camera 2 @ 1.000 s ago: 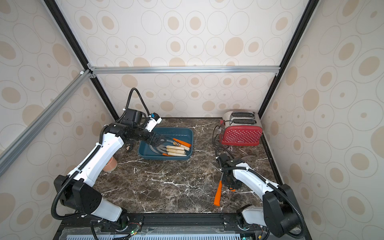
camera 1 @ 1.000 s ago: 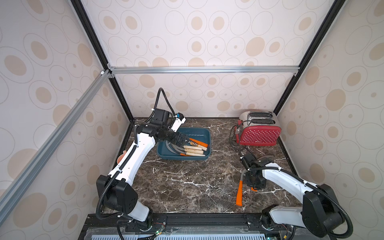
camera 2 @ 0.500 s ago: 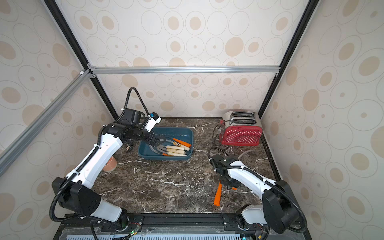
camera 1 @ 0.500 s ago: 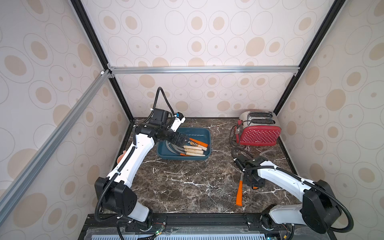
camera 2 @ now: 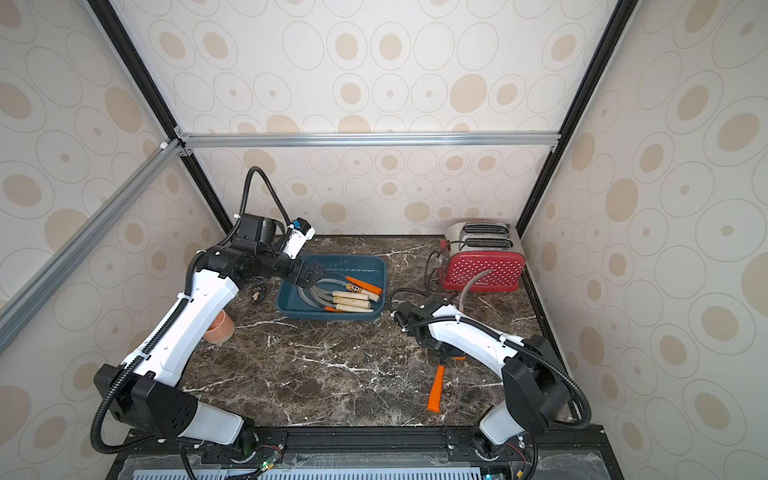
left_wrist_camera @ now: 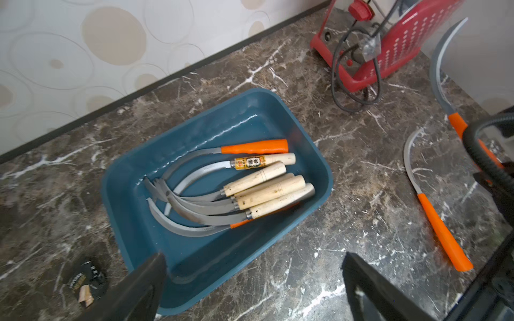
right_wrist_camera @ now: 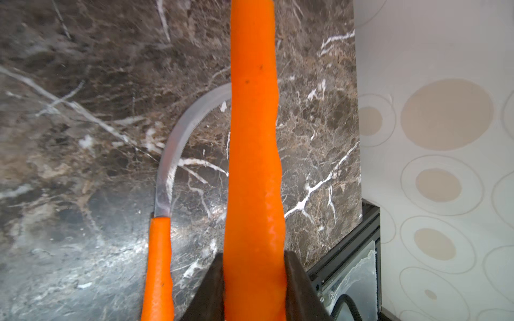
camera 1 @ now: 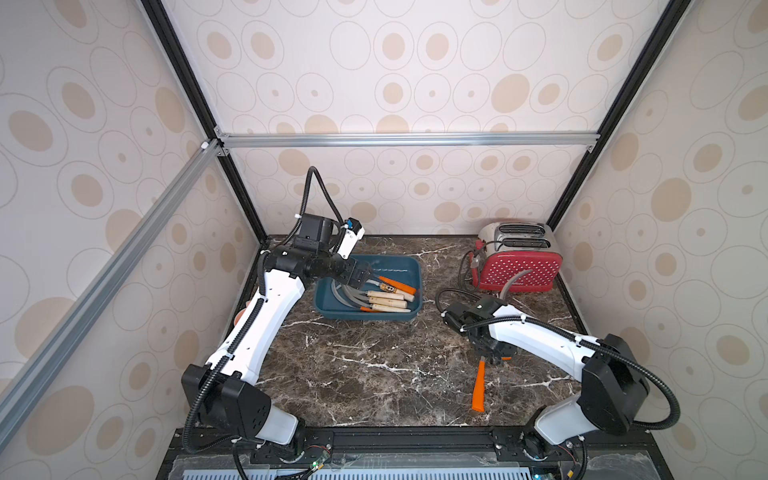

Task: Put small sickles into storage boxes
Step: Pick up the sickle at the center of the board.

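Orange plastic fills the right wrist view: the right gripper is clamped on the handle of the held sickle, with both jaws pressed flat against it.

**Right arm.** The forearm reaches inward from the near right corner across the marble table, with the wrist pointing down at mid-right. The held sickle's grey blade curves up and away, crossing in front of the red dotted toaster in both top views. Whether the two touch cannot be judged.

**Left arm.** The forearm extends from the near left base toward the far wall, and the wrist bends toward the centre. The left gripper hovers over one end of the teal-blue tray. Its jaws are spread wide, with nothing between them.

**Task items.**
- The stored sickles lie stacked in the tray. Most have pale wood handles and two have orange ones – blades nested at the left gripper's end, handles toward the toaster.
- A loose sickle lies flat on the marble just beside the right gripper, which hides its blade in the top views.

**Surroundings.**
- The toaster's black cord loops between tray and toaster.
- A terracotta-coloured cup stands beside the left forearm.
- A small dark object lies just outside the tray – too small to identify.
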Action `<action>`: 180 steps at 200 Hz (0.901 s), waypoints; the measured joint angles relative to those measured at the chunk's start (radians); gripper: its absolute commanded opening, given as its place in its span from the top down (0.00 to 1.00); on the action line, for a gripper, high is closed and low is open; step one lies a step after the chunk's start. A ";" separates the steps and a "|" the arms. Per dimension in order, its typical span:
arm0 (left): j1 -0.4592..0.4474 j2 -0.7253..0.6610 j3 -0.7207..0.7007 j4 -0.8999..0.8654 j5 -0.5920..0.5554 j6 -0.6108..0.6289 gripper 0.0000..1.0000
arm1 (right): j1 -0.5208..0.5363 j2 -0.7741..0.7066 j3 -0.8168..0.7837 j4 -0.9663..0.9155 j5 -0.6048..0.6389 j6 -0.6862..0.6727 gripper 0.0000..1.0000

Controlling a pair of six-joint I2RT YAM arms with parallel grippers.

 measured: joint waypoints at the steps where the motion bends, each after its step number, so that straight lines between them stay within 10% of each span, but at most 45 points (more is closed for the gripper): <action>1: 0.002 0.000 0.002 0.000 -0.002 -0.002 0.01 | 0.002 0.004 0.005 -0.002 0.003 0.000 0.90; 61: 0.196 -0.003 0.131 0.000 -0.034 -0.083 0.01 | 0.081 0.186 0.240 -0.050 0.076 -0.039 0.90; 180: 0.285 -0.041 0.187 -0.008 -0.035 -0.117 0.01 | 0.159 0.480 0.650 -0.002 0.115 -0.315 0.90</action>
